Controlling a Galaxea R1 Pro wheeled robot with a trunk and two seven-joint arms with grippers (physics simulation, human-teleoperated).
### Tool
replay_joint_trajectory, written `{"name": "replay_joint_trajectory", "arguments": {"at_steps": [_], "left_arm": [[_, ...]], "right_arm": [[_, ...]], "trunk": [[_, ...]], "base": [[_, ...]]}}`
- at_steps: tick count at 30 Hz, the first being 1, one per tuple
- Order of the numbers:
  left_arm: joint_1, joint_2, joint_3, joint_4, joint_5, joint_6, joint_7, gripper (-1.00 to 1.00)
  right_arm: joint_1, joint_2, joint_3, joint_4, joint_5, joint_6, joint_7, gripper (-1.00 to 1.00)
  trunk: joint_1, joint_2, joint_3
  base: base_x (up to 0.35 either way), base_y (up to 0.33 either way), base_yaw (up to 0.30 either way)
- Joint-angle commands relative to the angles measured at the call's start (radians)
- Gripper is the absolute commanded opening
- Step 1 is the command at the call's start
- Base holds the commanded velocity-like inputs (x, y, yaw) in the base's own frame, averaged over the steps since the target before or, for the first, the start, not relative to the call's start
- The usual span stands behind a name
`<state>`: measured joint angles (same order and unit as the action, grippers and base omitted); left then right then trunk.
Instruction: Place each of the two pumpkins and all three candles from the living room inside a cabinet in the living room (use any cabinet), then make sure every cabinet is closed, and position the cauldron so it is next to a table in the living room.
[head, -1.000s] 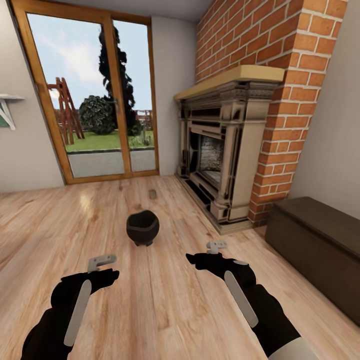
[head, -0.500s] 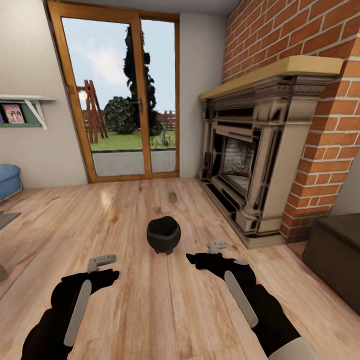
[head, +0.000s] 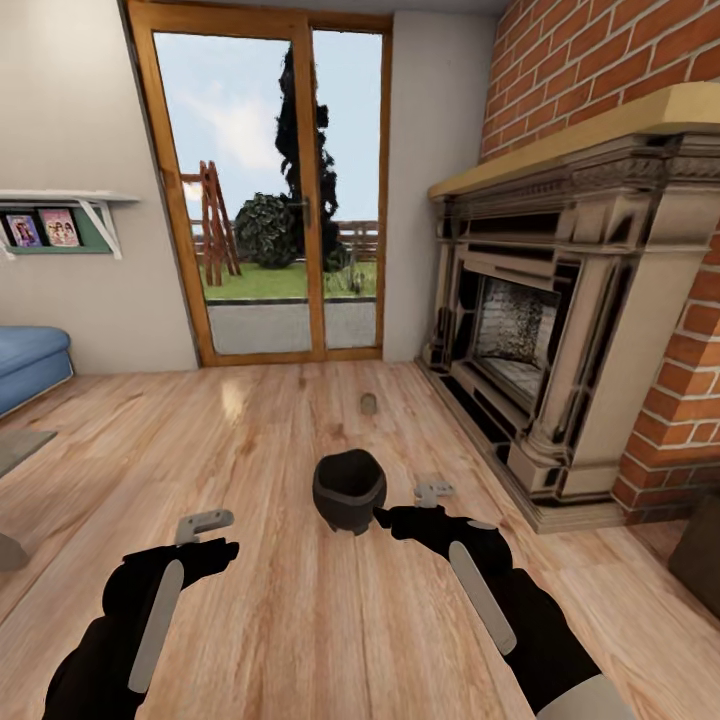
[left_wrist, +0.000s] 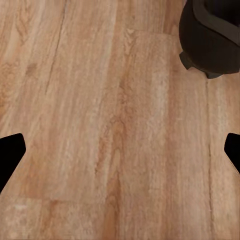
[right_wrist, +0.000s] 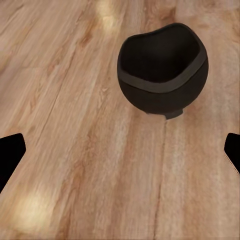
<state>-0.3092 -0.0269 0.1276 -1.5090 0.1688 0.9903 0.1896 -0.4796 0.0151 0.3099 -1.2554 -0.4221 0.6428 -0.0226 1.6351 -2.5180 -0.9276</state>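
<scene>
The black cauldron stands upright on the wood floor, just ahead of my right gripper and apart from it. It also appears in the right wrist view as the cauldron and at a corner of the left wrist view as the cauldron. One small beige candle lies on the floor beyond it, towards the glass door. My left gripper hangs over bare floor. Both grippers are open and hold nothing. A dark-brown corner of the cabinet shows at the right edge. The pumpkins are out of view.
A stone-and-brick fireplace runs along the right side. A glass door closes the far wall. At the left are a blue sofa, a wall shelf and a grey rug corner.
The camera has swung left: the cauldron, candle and fireplace sit further right in the picture and the cabinet has slid almost out. The sofa has come in. Both arms keep their pose.
</scene>
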Motion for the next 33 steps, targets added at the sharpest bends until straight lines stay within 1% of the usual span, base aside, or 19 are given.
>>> {"name": "replay_joint_trajectory", "arguments": {"at_steps": [1, 4, 7, 10, 11, 12, 14, 15, 16, 18, 20, 23, 28, 33], "left_arm": [[-0.001, -0.001, 0.001, -0.001, 0.011, 0.004, 0.008, 1.0], [-0.001, -0.001, 0.001, 0.0, 0.011, 0.003, 0.007, 1.0], [-0.001, -0.001, 0.001, 0.002, 0.012, 0.002, 0.006, 1.0], [-0.001, -0.002, 0.0, 0.004, 0.013, 0.001, 0.004, 1.0], [-0.001, -0.003, 0.0, 0.004, 0.013, 0.0, 0.004, 1.0], [-0.001, -0.003, -0.001, 0.005, 0.013, -0.001, 0.003, 1.0], [-0.001, -0.003, -0.002, 0.005, 0.011, -0.002, 0.003, 1.0], [0.0, -0.003, -0.002, 0.006, 0.011, -0.003, 0.002, 1.0], [0.0, -0.003, -0.003, 0.006, 0.01, -0.003, 0.002, 1.0], [0.0, -0.005, -0.004, 0.006, 0.009, -0.004, -0.001, 1.0], [0.001, -0.006, -0.004, 0.005, 0.008, -0.004, -0.013, 1.0], [0.001, -0.007, -0.006, 0.006, 0.007, -0.005, -0.044, 1.0], [0.001, -0.01, -0.008, 0.008, 0.01, -0.005, -0.055, 1.0], [0.0, -0.013, -0.02, 0.041, 0.008, -0.005, -0.056, 1.0]], "right_arm": [[-0.001, 0.0, 0.0, -0.001, -0.003, 0.008, -0.003, 1.0], [-0.001, 0.001, 0.0, 0.002, -0.003, 0.013, -0.015, 1.0], [-0.001, 0.003, 0.0, 0.003, -0.005, 0.021, -0.048, 1.0], [-0.001, 0.006, 0.001, 0.002, -0.007, 0.066, -0.088, 1.0], [-0.003, 0.013, 0.001, 0.002, -0.007, 0.091, -0.103, 1.0], [-0.005, 0.035, 0.0, 0.001, -0.007, 0.135, -0.133, 1.0], [-0.015, 0.071, 0.0, 0.002, -0.008, 0.19, -0.181, 1.0], [-0.032, 0.09, 0.0, 0.009, -0.01, 0.212, -0.214, 1.0], [-0.054, 0.104, -0.001, 0.022, -0.016, 0.226, -0.249, 1.0], [-0.092, 0.118, -0.002, 0.082, -0.05, 0.239, -0.304, 1.0], [-0.133, 0.124, -0.003, 0.167, -0.091, 0.242, -0.332, 1.0], [-0.192, 0.125, -0.003, 0.258, -0.123, 0.24, -0.347, 1.0], [-0.207, 0.125, -0.001, 0.277, -0.13, 0.238, -0.349, 1.0], [-0.209, 0.125, -0.002, 0.279, -0.135, 0.236, -0.347, 1.0]], "trunk": [[0.0, 0.0, -0.001], [0.0, 0.0, -0.001], [0.0, 0.0, -0.001], [0.0, 0.0, -0.001], [0.0, 0.0, -0.001], [0.0, 0.0, -0.001], [0.0, 0.0, -0.001], [0.0, 0.0, -0.001], [0.0, 0.0, -0.001], [0.0, 0.0, -0.001], [0.0, 0.0, -0.001], [0.0, 0.0, -0.001], [0.0, 0.0, -0.001], [0.0, 0.0, -0.001]], "base": [[0.336, 0.0, 0.003], [0.336, -0.03, 0.002], [0.336, -0.081, 0.0], [0.336, -0.095, 0.0], [0.336, -0.099, 0.0], [0.335, -0.1, 0.0], [0.322, -0.077, 0.0], [0.308, -0.04, 0.0], [0.302, -0.026, 0.0], [0.297, -0.014, 0.0], [0.294, -0.006, 0.0], [0.29, -0.002, 0.0], [0.285, -0.041, 0.0], [0.283, -0.152, 0.0]]}}
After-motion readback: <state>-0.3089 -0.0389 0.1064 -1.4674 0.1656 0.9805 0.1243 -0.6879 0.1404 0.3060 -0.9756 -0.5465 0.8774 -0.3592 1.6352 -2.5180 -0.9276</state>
